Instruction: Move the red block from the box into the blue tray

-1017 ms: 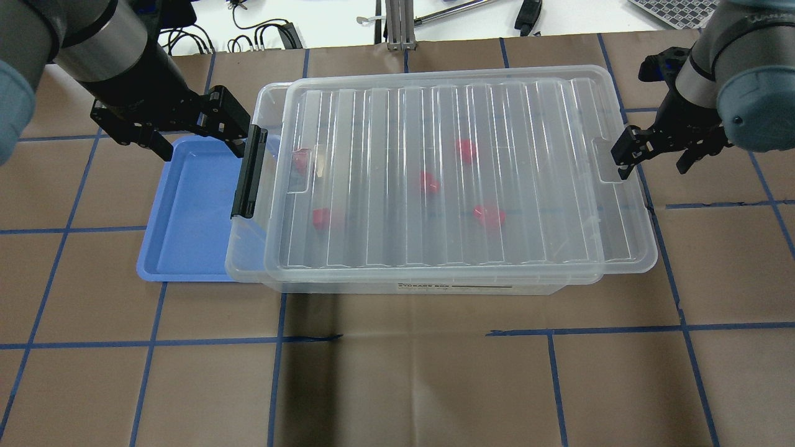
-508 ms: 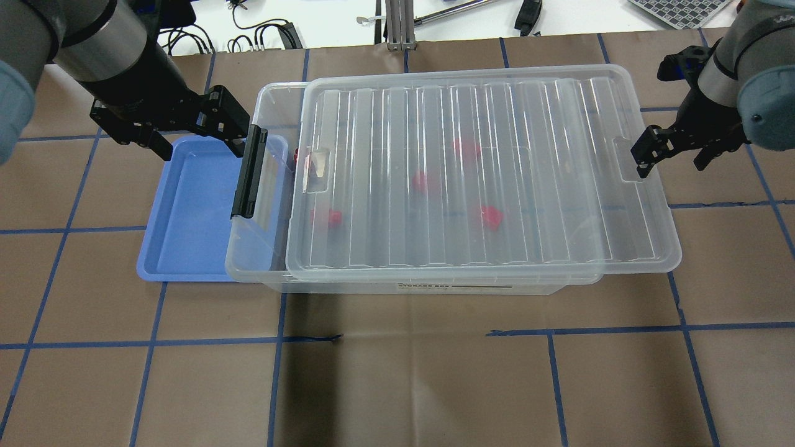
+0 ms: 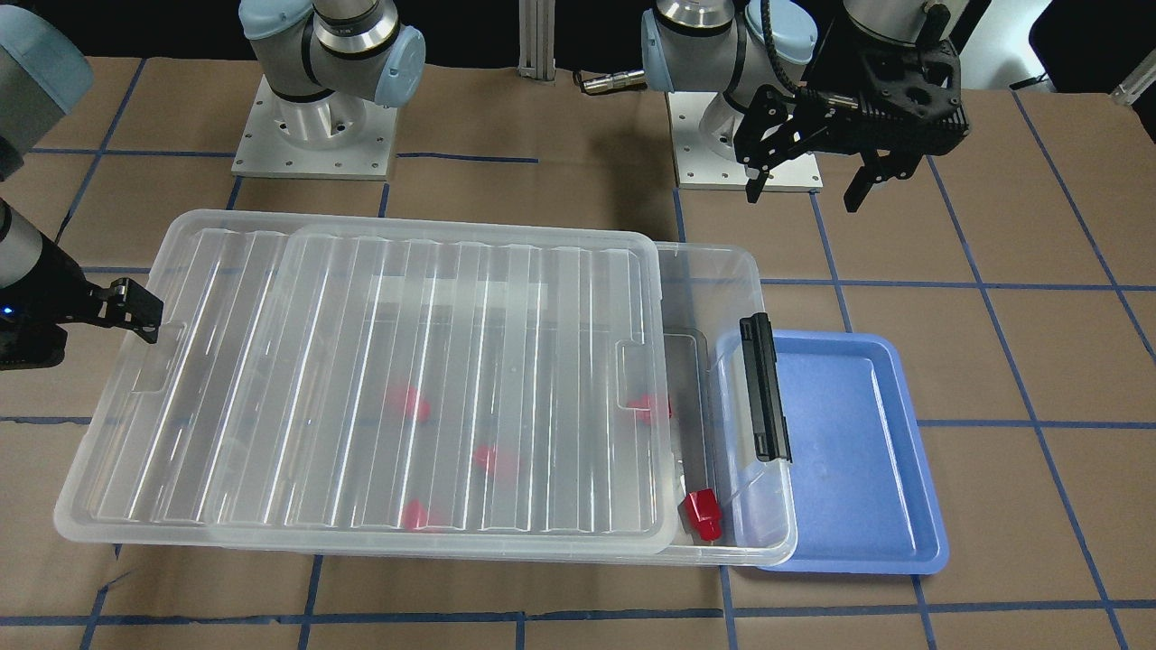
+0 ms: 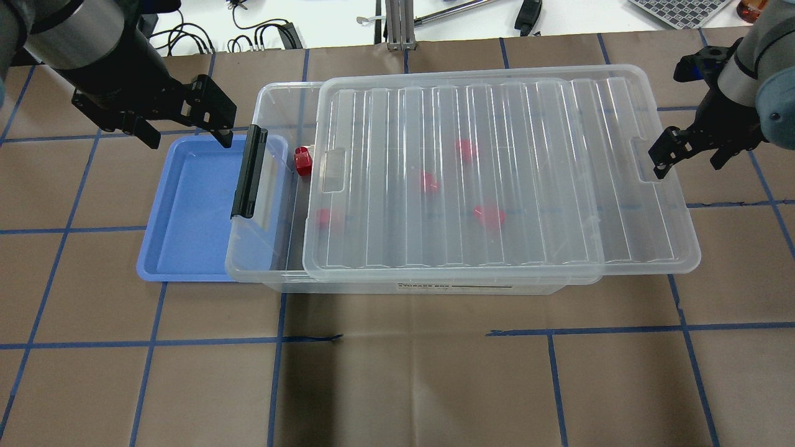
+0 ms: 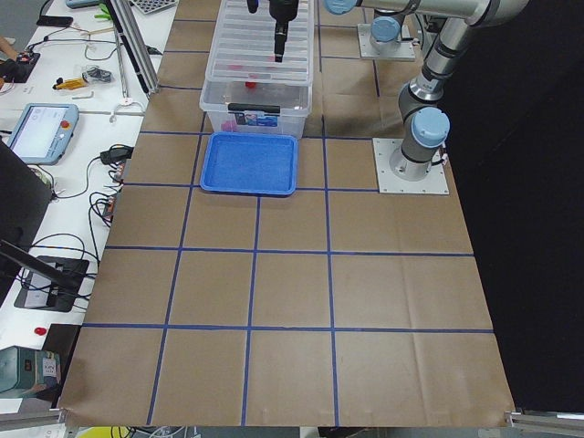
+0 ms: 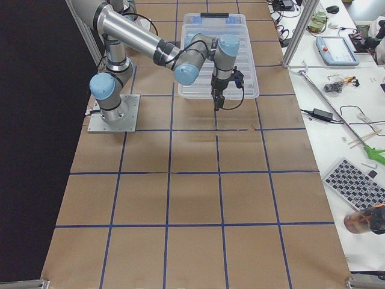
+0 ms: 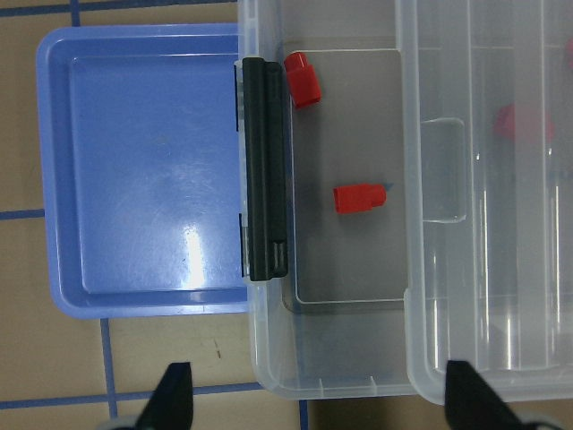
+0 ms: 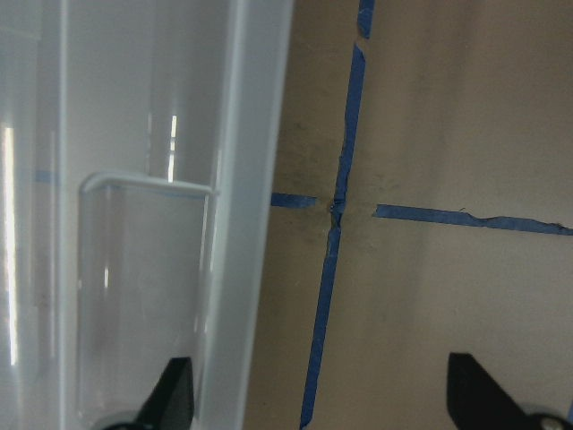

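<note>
The box (image 4: pixel 348 287) lies mid-table with its ribbed lid (image 4: pixel 497 174) shifted to the right, leaving the left end by the black latch (image 4: pixel 248 172) uncovered. One red block (image 4: pixel 302 160) shows bare there; the left wrist view shows two bare ones (image 7: pixel 302 79) (image 7: pixel 359 198). More red blocks (image 4: pixel 428 182) lie under the lid. The blue tray (image 4: pixel 186 211) is empty, tucked partly under the box's left end. My left gripper (image 4: pixel 186 138) is open and empty above the tray's far edge. My right gripper (image 4: pixel 686 162) is open, one finger at the lid's right handle notch (image 8: pixel 143 296).
The table is brown paper with a blue tape grid. Cables (image 4: pixel 267 34) and tools lie on the white bench beyond the far edge. The two arm bases (image 3: pixel 312 126) stand on the near side of the box. The lid overhangs the box's right end.
The lid has slid further right with my right gripper, uncovering the box's left end and a red block. My left gripper has shifted slightly left and away.
</note>
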